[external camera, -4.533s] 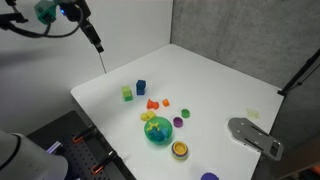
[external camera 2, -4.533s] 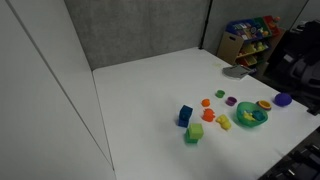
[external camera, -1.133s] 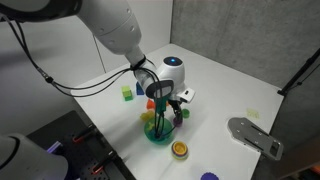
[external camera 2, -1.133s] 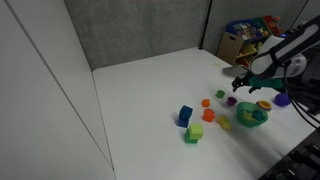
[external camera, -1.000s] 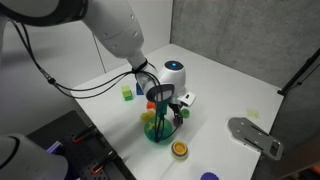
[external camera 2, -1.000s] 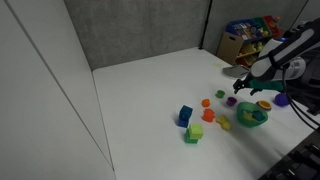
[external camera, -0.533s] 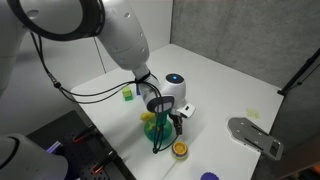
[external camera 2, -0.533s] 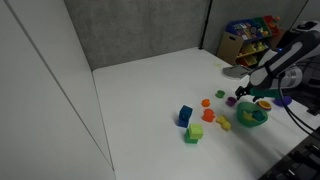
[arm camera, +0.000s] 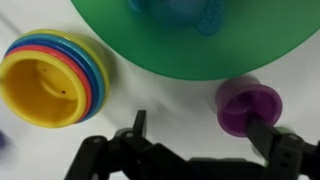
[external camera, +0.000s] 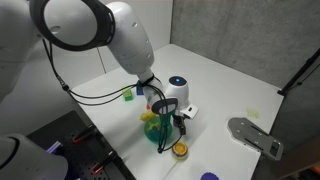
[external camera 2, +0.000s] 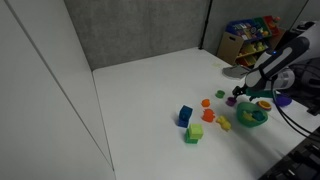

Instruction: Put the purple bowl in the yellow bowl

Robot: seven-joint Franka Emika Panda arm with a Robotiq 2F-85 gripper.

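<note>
Purple bowl (arm camera: pixel 248 105) sits upright on the white table (arm camera: pixel 175 100), open side up, empty, just beside the rim of the big green bowl (arm camera: pixel 200 45); can't tell if they touch. Yellow bowl (arm camera: pixel 40 88) is off to the other side, also close to the green rim, w/ a few coloured rims showing around it like nested cups. Nothing between the two small bowls but bare tabletop.

Gripper (arm camera: pixel 200 128) is spread wide and holding nothing. In the wrist view the purple bowl isn't centred btw the jaws: one finger (arm camera: pixel 265 135) sits right at the bowl's near edge, the other is well off to the side. In an exterior view the gripper (external camera: pixel 177 122) hangs low by the green bowl, w/ the yellow bowl (external camera: pixel 180 149) just past it.

I judge pick is not yet made; I need to re-centre first.

Risks as I see them:
- Drop straight down now and that finger lands on the rim, so the bowl flips or skids.
- Close off-centre and the light plastic prob. gets shoved vs the green bowl instead of pinched.
- Wide jaws may clip the green rim.
- At release, off-centre over the yellow bowl means it sits tilted or nudges the stack.
</note>
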